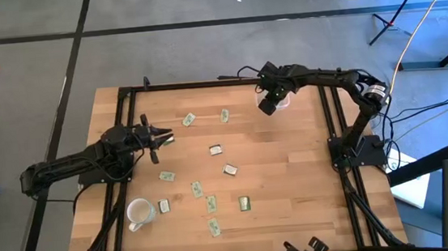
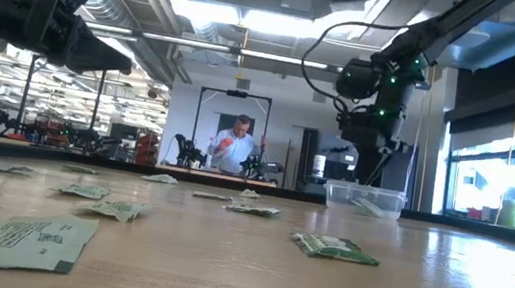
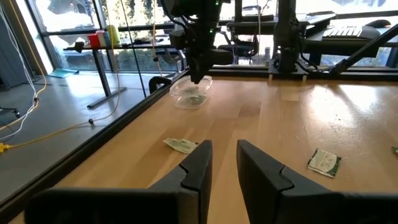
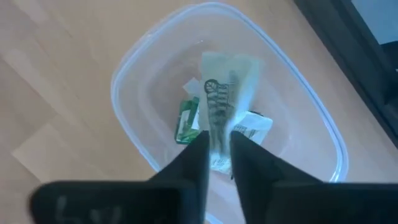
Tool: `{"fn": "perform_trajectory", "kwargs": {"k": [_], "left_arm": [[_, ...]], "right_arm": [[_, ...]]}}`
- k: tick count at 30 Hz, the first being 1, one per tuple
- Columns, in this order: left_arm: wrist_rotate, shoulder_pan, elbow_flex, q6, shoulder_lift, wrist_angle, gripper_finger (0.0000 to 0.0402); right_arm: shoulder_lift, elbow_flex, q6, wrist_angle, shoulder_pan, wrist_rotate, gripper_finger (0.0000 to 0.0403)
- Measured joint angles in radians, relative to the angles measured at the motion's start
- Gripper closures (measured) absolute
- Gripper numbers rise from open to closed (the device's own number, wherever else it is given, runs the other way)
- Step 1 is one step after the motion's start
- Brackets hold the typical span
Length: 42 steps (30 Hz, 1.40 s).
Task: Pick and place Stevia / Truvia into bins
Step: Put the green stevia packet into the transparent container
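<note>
Right arm over the tub, packets spread on the bench.

From above, the right gripper [image 1: 269, 104] hangs over the clear tub [image 1: 282, 100] at the far right part of the bench [image 1: 294, 184]. The left gripper [image 1: 162, 138] waits at the left side, above the wood. About a dozen green and white packets [image 1: 216, 150] lie spread over the middle and near part, and a white mug [image 1: 139, 213] stands near the front left corner. From bench height, the tub [image 2: 364, 199] sits far off under the right arm, and packets [image 2: 332, 246] lie flat in front. A person stands in the room behind. The left wrist view shows its jaws a little apart, holding nothing. The right wrist view shows a packet [image 4: 224, 93] between the tips of its jaws, just above the tub [image 4: 137, 74]. I cannot tell if they grip it. Two more packets lie inside.
</note>
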State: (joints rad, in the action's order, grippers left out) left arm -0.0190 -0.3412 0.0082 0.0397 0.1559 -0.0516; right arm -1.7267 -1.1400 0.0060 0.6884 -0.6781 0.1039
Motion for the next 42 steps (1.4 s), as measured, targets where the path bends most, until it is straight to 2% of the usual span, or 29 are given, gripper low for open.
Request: {"fn": "perform_trajectory", "kwargs": {"k": [5,10,16,19,23,26,31,39,42], "left_arm": [[0.000,0.000,0.018,0.000,0.004,-0.003,0.0317],[0.004,-0.001,0.109,-0.002,0.083,0.058,0.0299],[0.156,-0.004,0.319,-0.026,0.396,0.220,0.0295],[0.129,-0.021,0.446,-0.019,0.595,0.271,0.0295],[0.040,-0.053,0.627,0.044,0.854,0.311,0.0295],[-0.028,-0.071,0.758,0.088,1.024,0.309,0.0295],[-0.025,-0.076,0.939,0.162,1.256,0.287,0.0295],[-0.030,-0.075,1.112,0.134,1.514,0.198,0.0295],[-0.064,-0.081,1.157,0.119,1.599,0.177,0.0295]], "right_arm": [[0.026,-0.011,0.018,0.017,0.000,0.000,0.0262],[0.159,-0.009,0.082,0.019,0.029,0.004,0.0241],[0.405,0.090,0.150,-0.067,0.153,-0.001,0.0238],[0.510,0.173,0.172,-0.186,0.221,-0.001,0.0238],[0.593,0.266,0.174,-0.294,0.285,-0.004,0.0238],[0.620,0.312,0.200,-0.335,0.315,-0.002,0.0238],[0.621,0.351,0.199,-0.343,0.332,-0.002,0.0238],[0.620,0.377,0.230,-0.318,0.333,-0.001,0.0238],[0.620,0.377,0.224,-0.319,0.337,-0.001,0.0237]]}}
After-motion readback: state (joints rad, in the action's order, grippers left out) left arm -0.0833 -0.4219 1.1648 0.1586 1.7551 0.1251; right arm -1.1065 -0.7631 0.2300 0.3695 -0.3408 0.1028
